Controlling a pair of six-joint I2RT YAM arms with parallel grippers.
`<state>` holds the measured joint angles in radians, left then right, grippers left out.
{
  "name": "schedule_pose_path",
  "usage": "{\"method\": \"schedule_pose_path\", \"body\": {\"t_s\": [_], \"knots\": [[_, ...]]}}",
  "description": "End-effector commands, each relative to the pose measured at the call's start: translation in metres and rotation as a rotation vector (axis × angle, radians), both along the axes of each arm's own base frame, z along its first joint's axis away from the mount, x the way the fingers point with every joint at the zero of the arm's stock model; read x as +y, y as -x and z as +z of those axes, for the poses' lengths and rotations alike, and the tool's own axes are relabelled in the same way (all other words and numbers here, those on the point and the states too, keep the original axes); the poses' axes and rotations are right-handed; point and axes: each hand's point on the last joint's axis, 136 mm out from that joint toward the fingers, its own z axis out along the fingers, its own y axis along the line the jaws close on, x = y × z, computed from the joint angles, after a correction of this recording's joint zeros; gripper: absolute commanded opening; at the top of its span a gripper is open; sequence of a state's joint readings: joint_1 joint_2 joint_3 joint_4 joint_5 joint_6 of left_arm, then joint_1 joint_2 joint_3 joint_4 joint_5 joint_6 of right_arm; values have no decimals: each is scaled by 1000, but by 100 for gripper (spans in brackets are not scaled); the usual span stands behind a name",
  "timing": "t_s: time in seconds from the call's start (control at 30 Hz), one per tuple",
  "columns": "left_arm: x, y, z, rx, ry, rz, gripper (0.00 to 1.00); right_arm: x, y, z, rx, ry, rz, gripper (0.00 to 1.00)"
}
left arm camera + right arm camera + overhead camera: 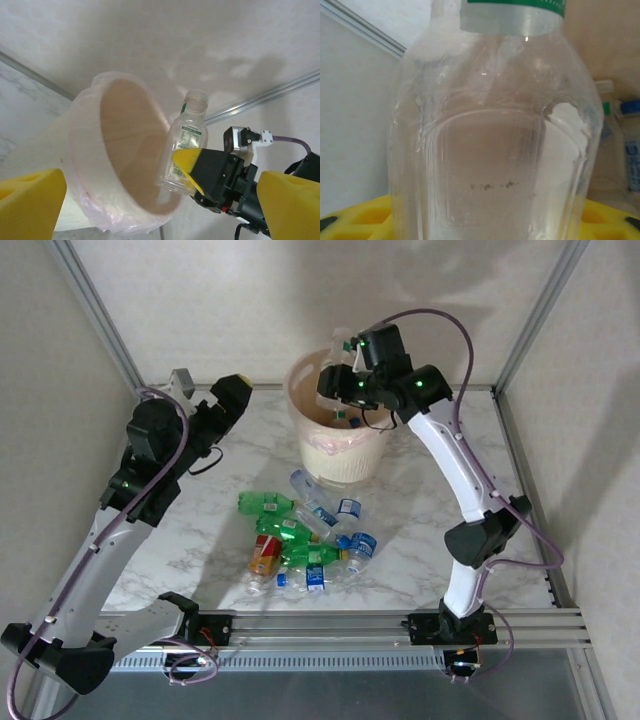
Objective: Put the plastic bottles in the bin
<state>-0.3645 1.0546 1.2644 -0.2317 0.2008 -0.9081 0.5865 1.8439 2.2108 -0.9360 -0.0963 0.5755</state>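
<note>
Right jaws clamp clear bottle (186, 142) upright, neck up, over the bin (345, 458) mouth; left jaws wide open, empty, left of bin.

Left arm (85, 560) and right arm (450, 455) alike: white link shells, black joint housings, lilac cables (425, 311) looping outside the links, end effector fingers (30, 200) of yellow plastic.

Top external: high behind near edge, looks down across table (410, 540). Left wrist: faces bin (127, 150) mouth sideways, mid-range. Right wrist: pressed close against clear bottle (490, 150). All 3 share that bottle.
</note>
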Motion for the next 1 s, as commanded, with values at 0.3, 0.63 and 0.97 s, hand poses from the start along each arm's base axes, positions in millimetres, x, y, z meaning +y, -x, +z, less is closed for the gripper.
{"method": "schedule_pose_path", "body": {"t_s": [0.3,0.63,0.97], "knots": [[7,-4,-31,85,-109,29,93,-4,-18,-23,9,93,-24,47],[14,-6,-36,99,-142,64,94,-4,-25,-29,18,122,-34,81],[15,-7,-51,138,-162,71,94,-8,-14,9,-64,78,-28,84]]}}
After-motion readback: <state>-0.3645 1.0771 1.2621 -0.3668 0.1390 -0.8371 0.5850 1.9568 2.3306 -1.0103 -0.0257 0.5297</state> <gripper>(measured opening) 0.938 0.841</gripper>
